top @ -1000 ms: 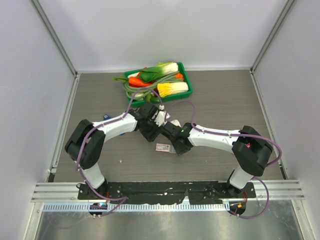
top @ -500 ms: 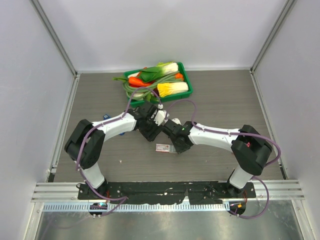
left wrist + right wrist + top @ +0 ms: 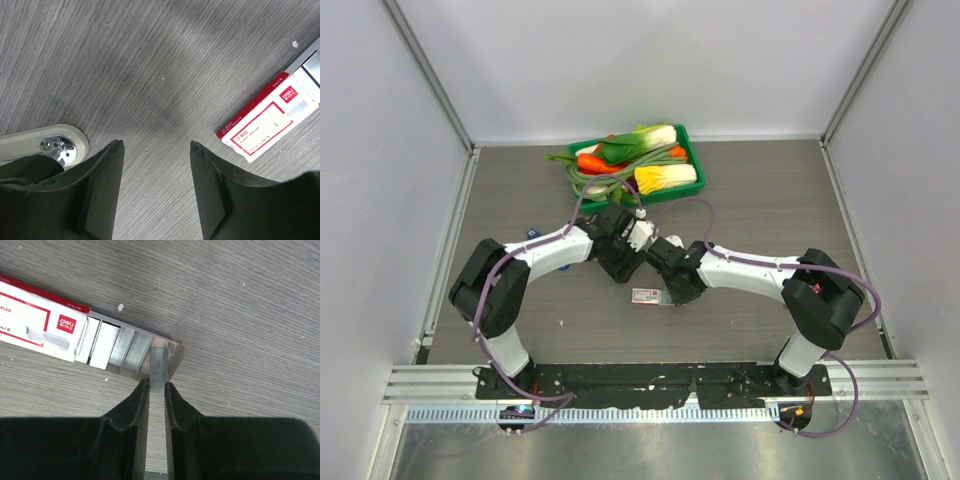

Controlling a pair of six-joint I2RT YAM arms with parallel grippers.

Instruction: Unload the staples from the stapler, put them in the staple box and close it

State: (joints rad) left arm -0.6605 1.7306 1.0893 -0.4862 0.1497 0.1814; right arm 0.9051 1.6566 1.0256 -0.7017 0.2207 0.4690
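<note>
Your left arm (image 3: 542, 252) and right arm (image 3: 752, 273) match: white links, bulky black joint housings, a purple cable (image 3: 686, 201) looped along each. Fingers (image 3: 102, 190) are matte black, broad and tapered. Both bases sit on one black plate (image 3: 650, 380) at the near edge.

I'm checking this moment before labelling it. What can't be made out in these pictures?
- Stapler: the left wrist view shows only a beige end with a chrome rivet. The frame edge and the left gripper hide the rest, including its magazine.
- Staples: in the right wrist view, the strip's lower end is hidden inside the right gripper.
- Staple box: in the top view, the print is too small to read.
</note>
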